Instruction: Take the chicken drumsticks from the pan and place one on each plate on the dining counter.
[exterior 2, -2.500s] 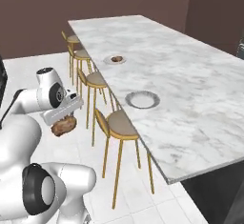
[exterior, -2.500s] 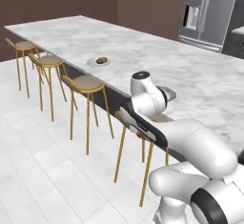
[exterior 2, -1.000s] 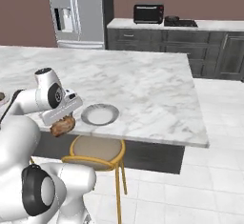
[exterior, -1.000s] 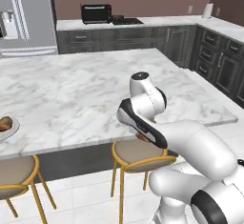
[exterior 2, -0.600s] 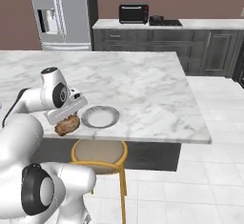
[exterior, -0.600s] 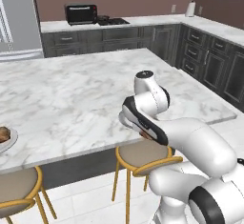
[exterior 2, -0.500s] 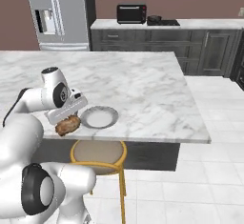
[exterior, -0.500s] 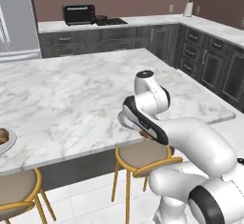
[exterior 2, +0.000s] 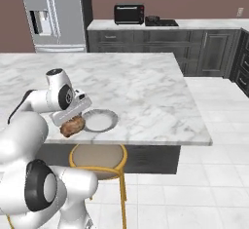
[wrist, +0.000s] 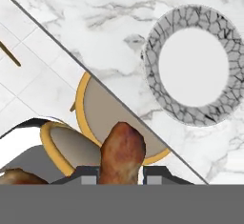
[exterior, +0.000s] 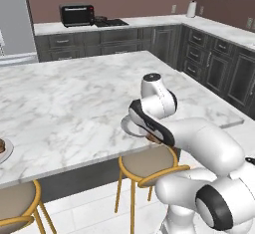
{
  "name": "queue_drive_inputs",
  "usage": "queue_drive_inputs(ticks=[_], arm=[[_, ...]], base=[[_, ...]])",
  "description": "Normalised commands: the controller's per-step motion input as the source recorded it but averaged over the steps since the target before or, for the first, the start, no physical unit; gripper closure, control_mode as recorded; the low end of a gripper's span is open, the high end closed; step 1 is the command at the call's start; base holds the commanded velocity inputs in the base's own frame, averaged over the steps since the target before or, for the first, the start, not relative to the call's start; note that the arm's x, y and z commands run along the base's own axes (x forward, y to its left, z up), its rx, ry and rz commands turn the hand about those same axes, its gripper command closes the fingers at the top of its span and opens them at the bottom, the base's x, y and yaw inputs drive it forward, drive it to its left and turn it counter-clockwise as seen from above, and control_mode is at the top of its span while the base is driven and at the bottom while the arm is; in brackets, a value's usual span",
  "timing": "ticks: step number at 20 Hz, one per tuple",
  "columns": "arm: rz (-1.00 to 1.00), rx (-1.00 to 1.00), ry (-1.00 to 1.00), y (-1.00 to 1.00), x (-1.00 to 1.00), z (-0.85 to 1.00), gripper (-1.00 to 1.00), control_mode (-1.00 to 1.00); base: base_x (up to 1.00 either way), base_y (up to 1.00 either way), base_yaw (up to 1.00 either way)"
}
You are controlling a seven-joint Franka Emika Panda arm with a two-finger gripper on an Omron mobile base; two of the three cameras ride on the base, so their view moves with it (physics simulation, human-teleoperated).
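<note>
My gripper (exterior 2: 73, 119) is shut on a golden-brown chicken drumstick (exterior 2: 72, 125), held just off the near edge of the dining counter (exterior 2: 146, 91). In the hand view the drumstick (wrist: 121, 152) stands up between my fingertips (wrist: 155, 177). An empty plate (exterior 2: 100, 120) with a white middle and a dark-veined rim lies on the marble right beside the drumstick, up and to the right as plate (wrist: 193, 73) in the hand view. A second plate (exterior: 3, 151) at the far left edge carries something brown. A small dark object (exterior 2: 152, 18) sits on the far stove; I cannot tell if it is the pan.
A round stool (exterior 2: 96, 156) with a tan seat and gold frame stands under the counter edge below my hand; another stool (exterior: 15, 200) is further left. Back counters carry a black toaster oven (exterior 2: 129, 14). A fridge (exterior 2: 51, 16) stands at the back.
The whole picture has shifted, so the base has driven along the counter. The empty plate now lies close beside my hand. The drumstick stays gripped throughout.
</note>
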Motion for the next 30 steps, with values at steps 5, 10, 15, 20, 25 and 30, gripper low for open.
queue_drive_inputs(ticks=[5, 10, 15, 20, 25, 30], arm=[[0.37, 0.16, 0.2, -0.2, 0.74, 0.0, 1.0, -1.0], [0.71, 0.11, 0.11, -0.12, 0.71, 0.0, 1.0, -1.0], [0.68, 0.06, 0.0, 0.0, 0.73, -0.09, 1.0, -1.0], [0.5, -0.01, -0.3, 0.18, 0.38, -0.43, 1.0, -1.0], [0.26, -0.08, -0.15, 0.29, 0.39, -0.43, 1.0, -1.0], [0.22, -0.01, -0.03, 0.07, 0.38, -0.35, 1.0, -1.0]], base=[[0.0, 0.0, 0.0], [0.0, 0.0, 0.0], [0.0, 0.0, 0.0], [0.0, 0.0, 0.0], [0.0, 0.0, 0.0], [0.0, 0.0, 0.0]])
